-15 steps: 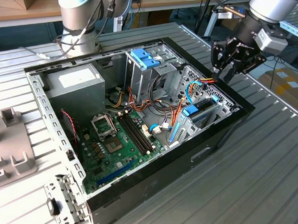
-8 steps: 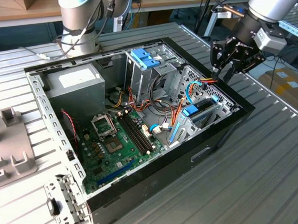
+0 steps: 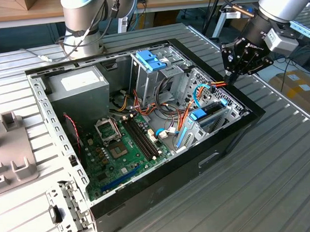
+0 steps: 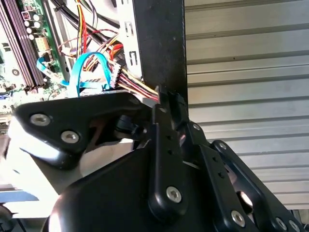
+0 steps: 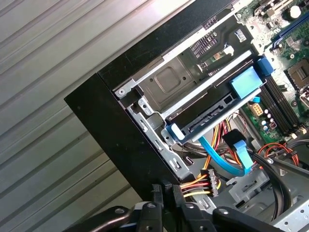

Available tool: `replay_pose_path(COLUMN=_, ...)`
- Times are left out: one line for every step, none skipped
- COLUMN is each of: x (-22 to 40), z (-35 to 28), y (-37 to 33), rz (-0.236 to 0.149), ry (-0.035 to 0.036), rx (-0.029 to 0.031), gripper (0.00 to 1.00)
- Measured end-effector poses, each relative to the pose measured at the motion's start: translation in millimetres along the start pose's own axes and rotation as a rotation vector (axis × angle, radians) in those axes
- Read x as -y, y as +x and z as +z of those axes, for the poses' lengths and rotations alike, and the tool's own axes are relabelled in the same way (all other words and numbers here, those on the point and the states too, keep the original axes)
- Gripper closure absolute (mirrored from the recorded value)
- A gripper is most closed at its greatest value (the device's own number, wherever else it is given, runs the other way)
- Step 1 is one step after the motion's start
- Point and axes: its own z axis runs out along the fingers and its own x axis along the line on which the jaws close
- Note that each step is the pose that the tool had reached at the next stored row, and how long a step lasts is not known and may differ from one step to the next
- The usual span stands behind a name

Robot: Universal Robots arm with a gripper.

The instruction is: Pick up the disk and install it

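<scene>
The disk (image 3: 206, 115), silver metal in a bright blue carrier, lies in the drive bay at the open computer case's corner, toward the exterior view's right. In the first wrist view the disk (image 5: 212, 108) sits in the bay with its blue tab toward the motherboard. My gripper (image 3: 231, 76) hovers over the case's black side wall just beyond the disk. Its fingers are shut on a bundle of red, yellow and black power wires (image 5: 195, 183), as the gripper (image 5: 166, 187) shows. In the second wrist view the gripper (image 4: 164, 94) pinches the same power wires (image 4: 137, 83).
A blue data cable (image 5: 227, 154) loops beside the disk. The case (image 3: 148, 194) also holds a motherboard (image 3: 120, 149), a grey power supply (image 3: 78, 83) and a paler blue latch (image 3: 151, 59). Another arm's base (image 3: 82, 21) stands behind the case. A grey fixture (image 3: 11, 149) lies at the left.
</scene>
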Motion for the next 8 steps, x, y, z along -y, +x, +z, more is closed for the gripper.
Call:
replay_pose_path(x=0.0, z=0.0, y=0.0, rz=0.000, ry=0.0001, rx=0.0000, gripper=0.81)
replay_pose_path(x=0.0, z=0.0, y=0.0, rz=0.000, ry=0.0001, rx=0.0001, gripper=0.81)
replay_pose_path(x=0.0, z=0.1, y=0.0, rz=0.000, ry=0.0002, rx=0.0002, gripper=0.81)
replay_pose_path(x=0.0, z=0.2, y=0.0, rz=0.000, ry=0.0003, rx=0.0003, gripper=0.81)
replay_pose_path(x=0.0, z=0.2, y=0.0, rz=0.000, ry=0.0003, rx=0.0003, gripper=0.81)
replay_pose_path(x=0.0, z=0.2, y=0.0, rz=0.000, ry=0.0003, rx=0.0003, gripper=0.81)
replay_pose_path(x=0.0, z=0.2, y=0.0, rz=0.000, ry=0.0003, rx=0.0002, gripper=0.81)
replay_pose_path(x=0.0, z=0.2, y=0.0, rz=0.000, ry=0.0003, rx=0.0003, gripper=0.81)
